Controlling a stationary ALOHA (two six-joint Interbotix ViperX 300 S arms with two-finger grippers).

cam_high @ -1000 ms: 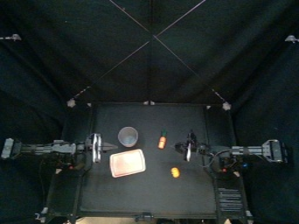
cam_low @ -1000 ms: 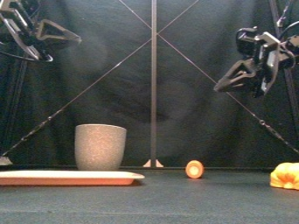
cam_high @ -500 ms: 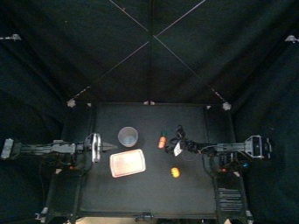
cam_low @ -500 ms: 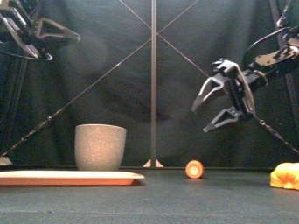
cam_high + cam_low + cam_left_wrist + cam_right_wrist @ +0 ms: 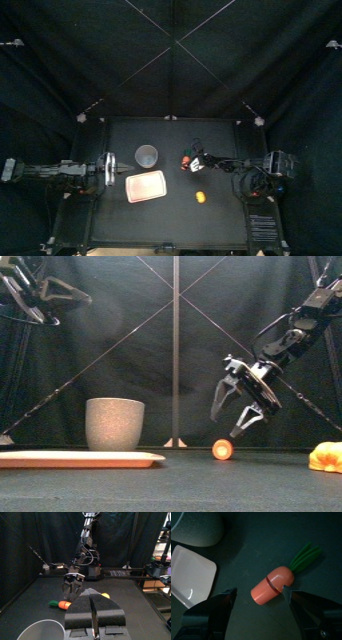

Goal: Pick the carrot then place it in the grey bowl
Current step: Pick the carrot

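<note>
Orange green-topped toy carrot [image 5: 274,587] now lies just under your right gripper [image 5: 230,424], descended with fingers apart; you're ready to grasp.

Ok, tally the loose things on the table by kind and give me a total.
Toy foods: 2 (carrot, orange toy)
Cups: 1 (grey bowl)
Trays: 1 (pink tray)
Total: 4

Booth dim, black curtains swallowing light. Faint glint on pink tray [image 5: 191,572] in right wrist view; carrot [image 5: 272,587] evenly, softly lit.
</note>
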